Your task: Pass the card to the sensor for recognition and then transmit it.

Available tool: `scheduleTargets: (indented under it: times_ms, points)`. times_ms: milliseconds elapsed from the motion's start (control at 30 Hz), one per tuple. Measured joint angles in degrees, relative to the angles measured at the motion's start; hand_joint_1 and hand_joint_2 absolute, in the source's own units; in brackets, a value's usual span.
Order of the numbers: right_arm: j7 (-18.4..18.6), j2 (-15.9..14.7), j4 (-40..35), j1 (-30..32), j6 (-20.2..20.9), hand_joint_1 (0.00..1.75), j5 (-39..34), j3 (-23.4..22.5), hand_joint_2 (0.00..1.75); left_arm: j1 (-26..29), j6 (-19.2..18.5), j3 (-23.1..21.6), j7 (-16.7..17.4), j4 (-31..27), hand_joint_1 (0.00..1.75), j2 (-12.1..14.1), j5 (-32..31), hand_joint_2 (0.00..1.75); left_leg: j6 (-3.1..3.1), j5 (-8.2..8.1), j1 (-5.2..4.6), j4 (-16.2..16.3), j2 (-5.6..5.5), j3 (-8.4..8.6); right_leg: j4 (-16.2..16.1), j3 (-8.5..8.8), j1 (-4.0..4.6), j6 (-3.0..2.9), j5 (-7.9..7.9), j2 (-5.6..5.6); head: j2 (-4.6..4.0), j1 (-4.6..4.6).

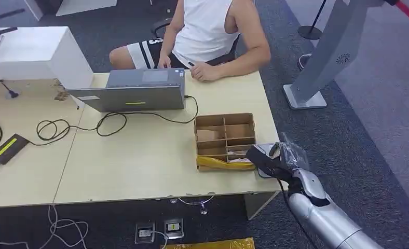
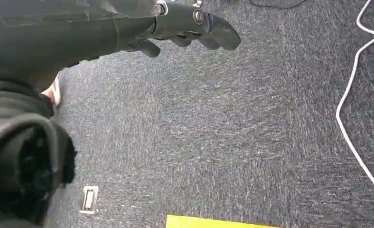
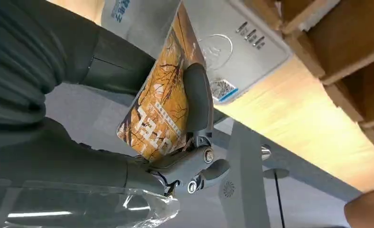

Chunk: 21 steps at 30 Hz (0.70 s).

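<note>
At the table's right corner, right hand [image 3: 175, 142] clamps the orange card [image 3: 161, 104] face-on just beside the grey sensor [image 3: 232, 42]; left hand [image 2: 185, 28] hangs loose, holding nothing.

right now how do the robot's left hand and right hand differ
The right hand holds an orange card against its palm, fingers pressed on its face; the left hand holds nothing, fingers loosely extended. The right hand is raised at the table's edge beside the cardboard box and a grey reader; the left hangs over grey carpet. Both have dark fingers.
</note>
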Motion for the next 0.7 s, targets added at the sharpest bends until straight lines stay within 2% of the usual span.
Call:
scheduleTargets:
  times_ms: [700]
  points:
    - [-0.68, 2.01, 3.32, -0.94, 0.22, 1.75, -0.74, 1.20, 1.75, 0.04, 0.00, 0.00, 0.17, 0.00, 0.00, 0.00, 0.00, 0.00, -0.01, 0.00, 0.00, 0.00, 0.03, 0.14, 0.00, 0.11, 0.01, 0.00, 0.01, 0.03, 0.00, 0.00]
